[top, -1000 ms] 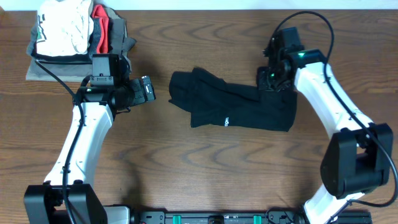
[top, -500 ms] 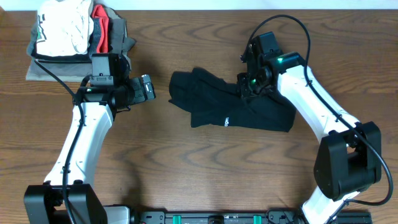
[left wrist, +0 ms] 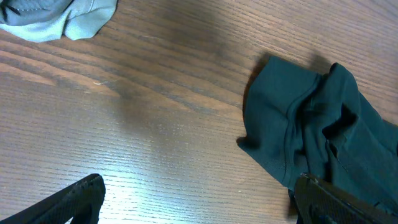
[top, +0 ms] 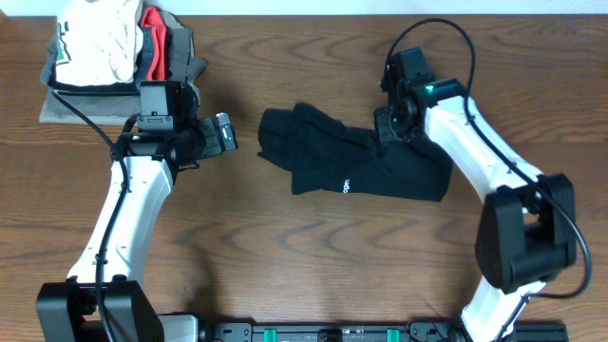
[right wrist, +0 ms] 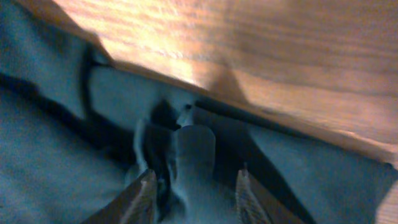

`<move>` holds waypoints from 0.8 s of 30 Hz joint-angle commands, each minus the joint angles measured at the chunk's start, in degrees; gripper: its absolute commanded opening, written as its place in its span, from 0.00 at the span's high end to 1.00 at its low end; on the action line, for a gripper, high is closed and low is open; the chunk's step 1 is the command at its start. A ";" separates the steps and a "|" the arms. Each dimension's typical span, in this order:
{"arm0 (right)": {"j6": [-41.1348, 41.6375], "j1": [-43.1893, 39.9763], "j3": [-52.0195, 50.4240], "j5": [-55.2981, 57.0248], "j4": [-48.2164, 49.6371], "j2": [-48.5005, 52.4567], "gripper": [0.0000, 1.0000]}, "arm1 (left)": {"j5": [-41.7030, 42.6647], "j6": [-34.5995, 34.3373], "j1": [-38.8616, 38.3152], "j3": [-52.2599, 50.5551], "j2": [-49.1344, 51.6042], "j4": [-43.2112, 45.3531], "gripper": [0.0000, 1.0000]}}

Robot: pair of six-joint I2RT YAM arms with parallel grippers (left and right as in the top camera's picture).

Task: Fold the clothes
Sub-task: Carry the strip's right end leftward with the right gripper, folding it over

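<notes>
Leftward along the garment's far edge is where the right hand (top: 392, 126) has shifted since a second ago; from overhead it is now sitting over the upper edge of the black T-shirt (top: 370, 173), which is lying crumpled in the middle of the surface (top: 285, 256); the left hand (top: 226, 135) is hanging wide open just left of the shirt's bunched end, apart from it; a pile of garments (top: 104, 52) is lying at the far left corner.

From the left wrist, the left hand (left wrist: 199, 186) is spreading its fingers (left wrist: 81, 199) over bare wood; the black T-shirt (left wrist: 311, 124) is lying ahead and to the right.

From the right wrist, the right hand (right wrist: 194, 186) is standing partly open; its fingers (right wrist: 146, 196) are straddling a raised fold of the black T-shirt (right wrist: 74, 155), with a gap showing on either side.
</notes>
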 commanded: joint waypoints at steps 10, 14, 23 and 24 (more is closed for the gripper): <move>-0.85 -0.42 0.94 0.57 -0.94 -2.51 0.99 | 0.07 0.76 -0.13 0.96 -1.05 0.00 0.02; -0.33 0.20 0.94 -3.65 -3.43 -5.38 0.99 | 0.07 0.76 -0.13 0.96 -1.05 0.02 0.02; 4.26 5.22 0.57 -5.18 -7.17 -4.28 0.99 | 0.07 0.74 -0.13 0.96 -1.05 0.04 0.02; 4.83 5.97 0.55 -5.16 -7.23 -4.26 0.99 | 0.07 0.74 -0.13 0.96 -1.05 0.04 0.02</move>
